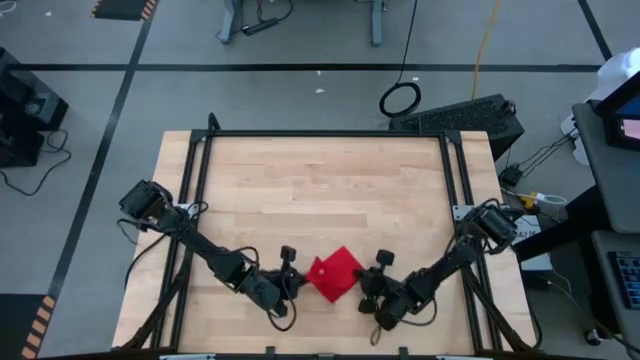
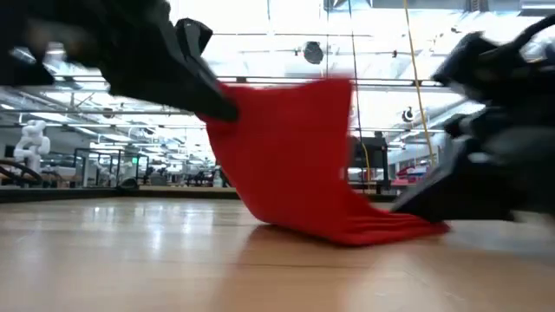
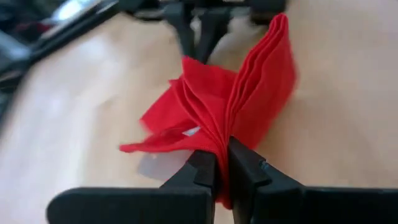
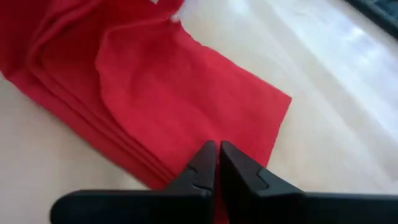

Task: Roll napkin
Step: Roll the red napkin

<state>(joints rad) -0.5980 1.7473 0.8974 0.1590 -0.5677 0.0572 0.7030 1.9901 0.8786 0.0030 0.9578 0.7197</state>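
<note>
The red napkin (image 1: 333, 272) lies folded in several layers near the table's front edge, between my two grippers. My left gripper (image 1: 299, 279) is shut on its left side and holds that side up off the wood (image 2: 286, 147). My right gripper (image 1: 363, 284) is lower, shut at the napkin's right end (image 4: 186, 106), which rests on the table (image 2: 390, 230). A small white tag (image 3: 190, 131) shows among the folds. My left gripper pinches a gathered bunch of several layers (image 3: 222, 144) between its two fingers, slanting down from the table's left. The cloth fans out beyond the fingertips (image 3: 205, 163); that side is raised, and the rest sags to the table on the right. My right gripper pinches the napkin's edge (image 4: 205, 134) at its right end between its fingertips (image 4: 239, 165), slanting down from the table's right. How many layers it has I cannot tell. That end lies flat on the wood.
The wooden table (image 1: 320, 190) has a black frame (image 1: 320, 133) along its far edge and sides. The napkin and both grippers sit close to the near edge; bare wood stretches toward the far edge.
</note>
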